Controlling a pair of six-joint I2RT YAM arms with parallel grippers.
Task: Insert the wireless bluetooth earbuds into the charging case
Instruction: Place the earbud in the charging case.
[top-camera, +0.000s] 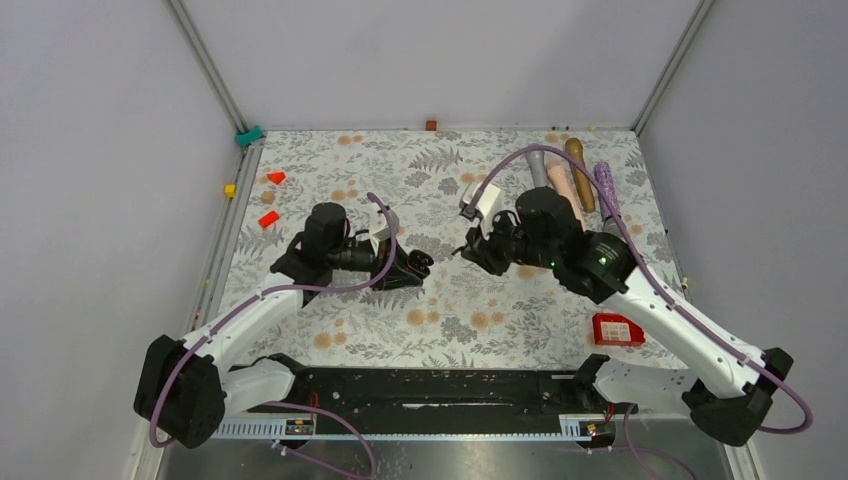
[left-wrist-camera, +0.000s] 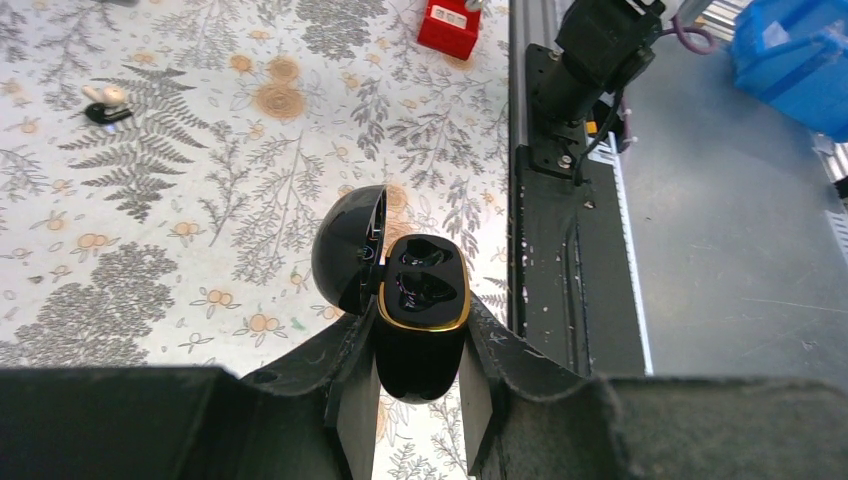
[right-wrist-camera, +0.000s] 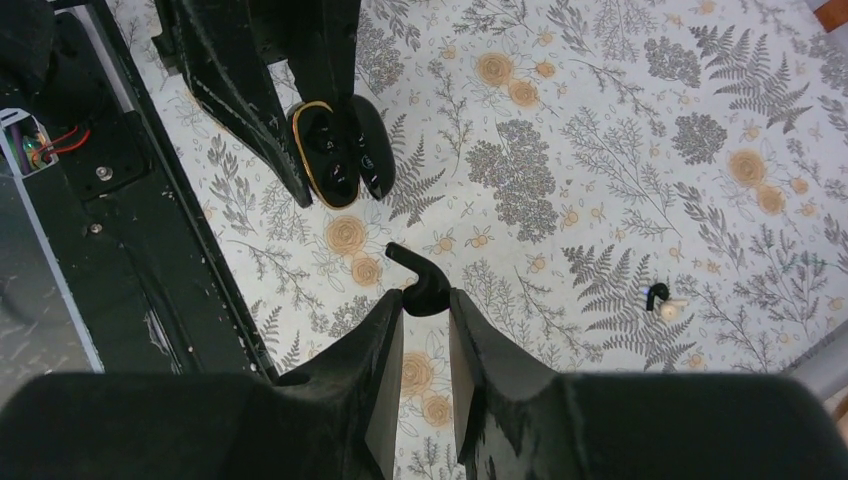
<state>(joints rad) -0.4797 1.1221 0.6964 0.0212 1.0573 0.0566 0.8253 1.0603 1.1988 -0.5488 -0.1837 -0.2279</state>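
The charging case (left-wrist-camera: 422, 300) is glossy black with a gold rim. Its lid is swung open and both dark hollows show. My left gripper (left-wrist-camera: 420, 330) is shut on the case body and holds it well above the floral cloth (top-camera: 415, 265). My right gripper (right-wrist-camera: 425, 297) is shut on one black earbud (right-wrist-camera: 418, 278), whose stem sticks out past the fingertips. It hovers a short way to the right of the case (right-wrist-camera: 335, 150), not touching it. The other earbud (right-wrist-camera: 660, 300), black with a white tip, lies loose on the cloth (left-wrist-camera: 105, 103).
A small red box (top-camera: 617, 328) sits near the front right. Several long cylinders (top-camera: 565, 185) lie at the back right. Red blocks (top-camera: 270, 218) lie at the left edge. The black base rail (top-camera: 430, 385) runs along the near side.
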